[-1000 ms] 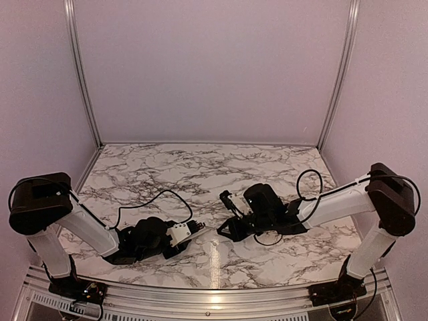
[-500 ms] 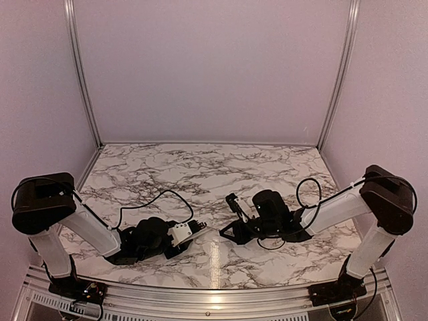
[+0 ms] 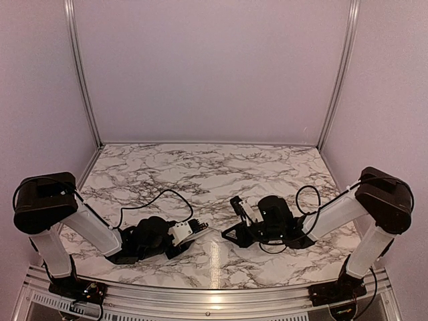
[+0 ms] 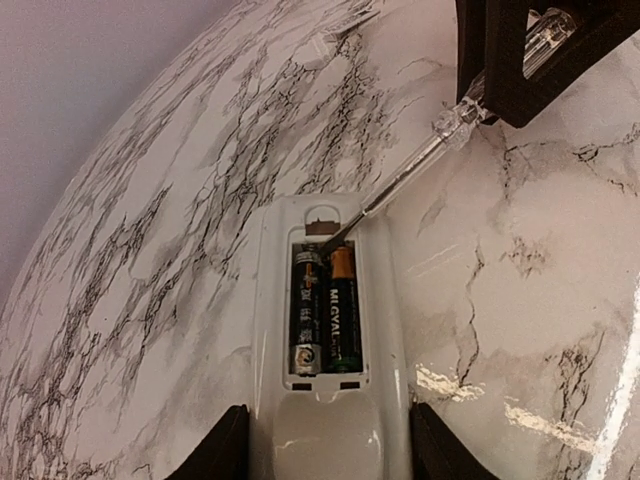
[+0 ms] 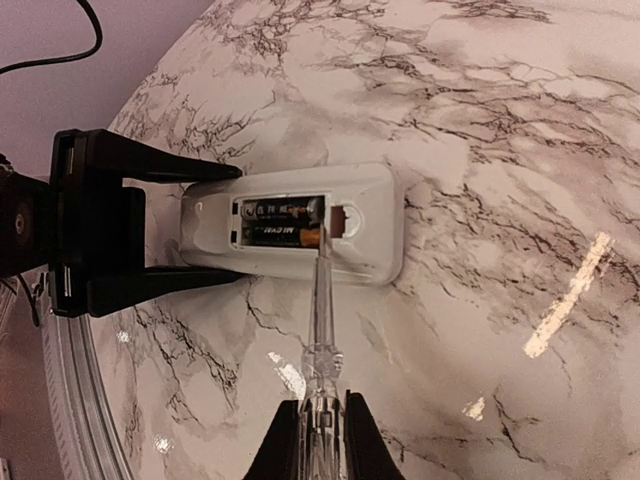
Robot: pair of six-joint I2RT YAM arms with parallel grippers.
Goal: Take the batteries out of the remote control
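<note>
The white remote control [image 4: 330, 420] lies back-up on the marble table, its battery bay open. Two dark batteries [image 4: 325, 320] sit side by side in the bay. My left gripper [image 4: 330, 455] is shut on the remote's near end, one finger on each long side. My right gripper [image 5: 320, 440] is shut on a clear-handled screwdriver [image 5: 322, 330]. The screwdriver's tip rests at the batteries' [image 5: 280, 222] end, against the orange-tipped one, inside the remote [image 5: 370, 225]. In the top view the left gripper [image 3: 182, 234] and right gripper [image 3: 233, 234] face each other near the table's front.
A thin pale flat strip [image 4: 335, 40] lies on the table beyond the remote. Purple walls and aluminium posts [image 3: 80, 73] enclose the table. The table's metal front rail [image 3: 214, 301] runs just in front of both arms.
My right arm has shifted a little to the right and lower, with the screwdriver still pointing at the remote. The left arm and remote have stayed put.
</note>
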